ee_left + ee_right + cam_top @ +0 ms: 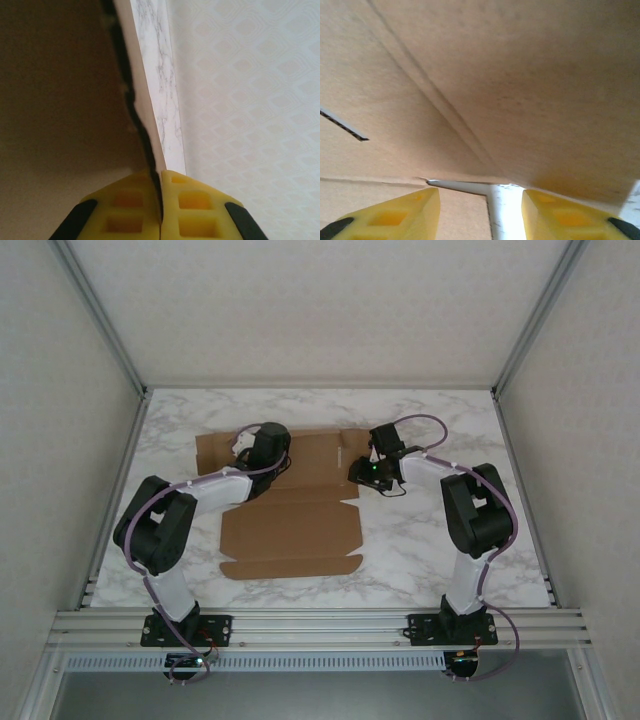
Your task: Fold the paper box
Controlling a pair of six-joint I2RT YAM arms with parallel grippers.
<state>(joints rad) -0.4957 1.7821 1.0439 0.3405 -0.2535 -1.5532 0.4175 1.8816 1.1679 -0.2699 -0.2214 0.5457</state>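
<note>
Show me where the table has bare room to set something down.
Bare table lies right of the box, and along the far edge. Crowded: the box's far half, around the left gripper and right gripper.

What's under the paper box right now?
The marble table shows around the paper box, which lies mostly flat on it. Whatever sits beneath the cardboard itself is covered.

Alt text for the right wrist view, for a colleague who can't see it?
The open right end effector faces the box close up: one brown panel angles up from a crease, with a short slit at left. Between its yellow fingers, low in the picture, a strip of marble table shows.
</note>
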